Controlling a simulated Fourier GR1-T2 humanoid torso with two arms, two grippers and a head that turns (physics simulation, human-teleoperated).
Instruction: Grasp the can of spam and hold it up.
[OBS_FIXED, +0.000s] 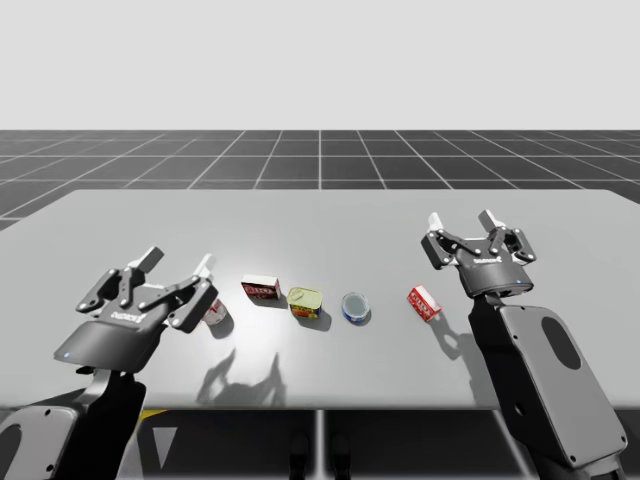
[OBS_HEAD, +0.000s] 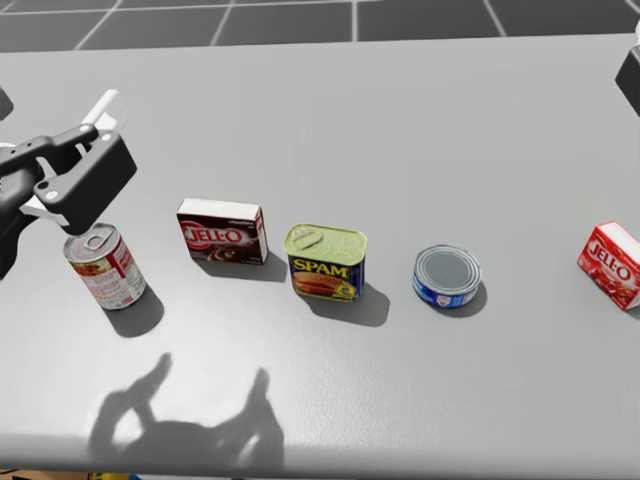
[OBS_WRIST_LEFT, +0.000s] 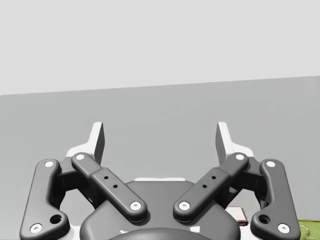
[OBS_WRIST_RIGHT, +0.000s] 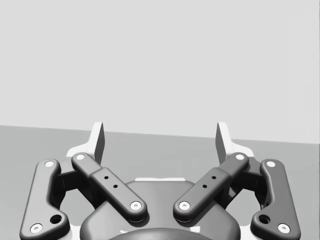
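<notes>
Yellow-topped rectangular can (OBS_FIXED: 305, 301) (OBS_HEAD: 326, 262): stands upright on the desk (OBS_FIXED: 320, 225), in the middle of a loose row of five items. It has blue sides and its pull-tab lid faces up. Neither claw touches it.

Dark red box (OBS_FIXED: 260, 290) (OBS_HEAD: 222, 231): just beside the rectangular can on the left arm's side, with a small gap between them. Its printed face is turned toward the robot.

Red-and-white round can (OBS_FIXED: 216, 313) (OBS_HEAD: 104, 266): farther from the rectangular can on that same side, past the dark red box. It stands on end.

Blue round can (OBS_FIXED: 355, 307) (OBS_HEAD: 447, 276): low and flat, near the rectangular can on the right arm's side, silver lid up.

Bright red box (OBS_FIXED: 423, 302) (OBS_HEAD: 612, 263): well apart from the rectangular can on the right arm's side, past the blue round can. It sits at an angle to the row.

Left claw (OBS_FIXED: 179, 262) (OBS_WRIST_LEFT: 161, 132): hangs above the desk, well apart from the rectangular can and roughly over the red-and-white round can. Its fingers are spread wide. From its own camera, a corner of the dark red box peeks out beneath it.

Right claw (OBS_FIXED: 462, 220) (OBS_WRIST_RIGHT: 161, 132): held above the desk, well apart from the rectangular can on the opposite side, out beyond the bright red box. Its fingers are spread wide too.

Shadow (OBS_HEAD: 190, 420): the left claw's dark outline lies on the desk, nearer the robot than the rectangular can.
</notes>
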